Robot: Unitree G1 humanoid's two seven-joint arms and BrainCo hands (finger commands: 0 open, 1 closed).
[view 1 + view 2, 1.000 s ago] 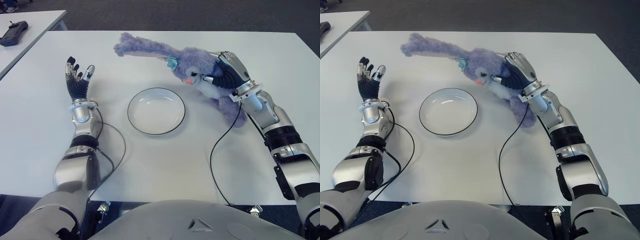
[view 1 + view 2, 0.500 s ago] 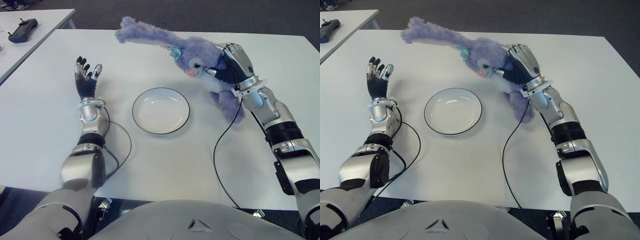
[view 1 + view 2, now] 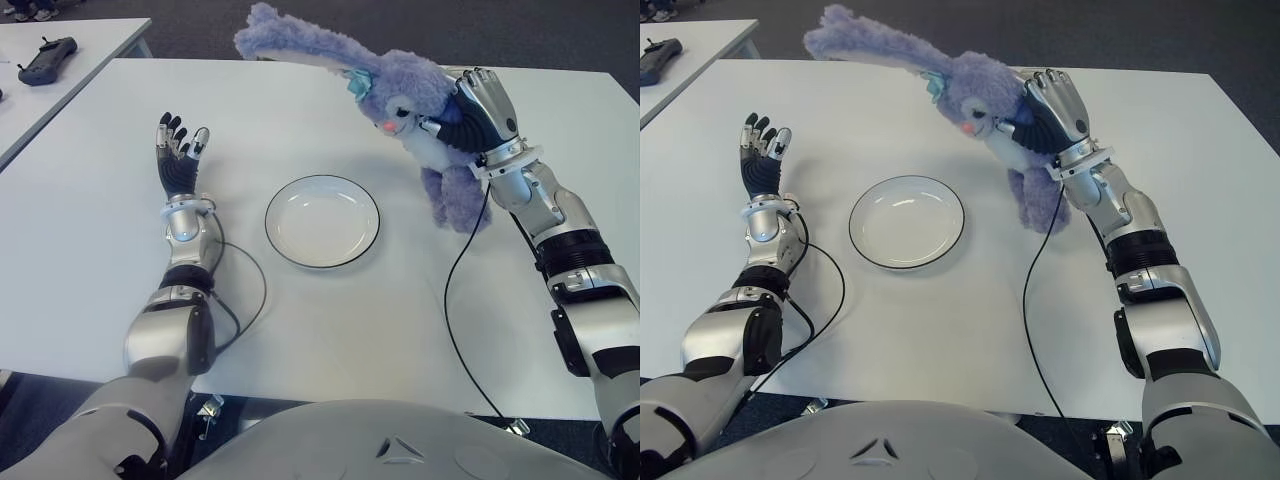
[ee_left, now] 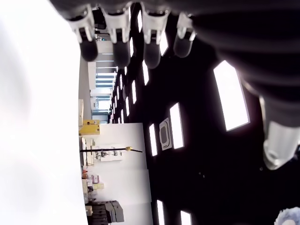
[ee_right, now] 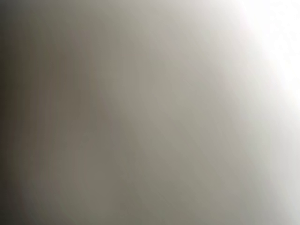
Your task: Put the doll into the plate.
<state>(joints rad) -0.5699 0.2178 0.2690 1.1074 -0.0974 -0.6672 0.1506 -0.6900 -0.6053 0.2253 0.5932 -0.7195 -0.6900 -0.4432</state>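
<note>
Left of the plate (image 3: 322,221), well apart from it: left hand (image 3: 178,163), palm up, fingers (image 3: 168,131) spread and straight, grasping nothing. At centre on the white table (image 3: 330,320): white plate with dark rim, nothing in it. Right of the plate and beyond its far edge: purple plush bunny doll (image 3: 400,110), lifted off the table, long ears stretched leftward, legs dangling, clutched around the body by the right hand (image 3: 472,110).
</note>
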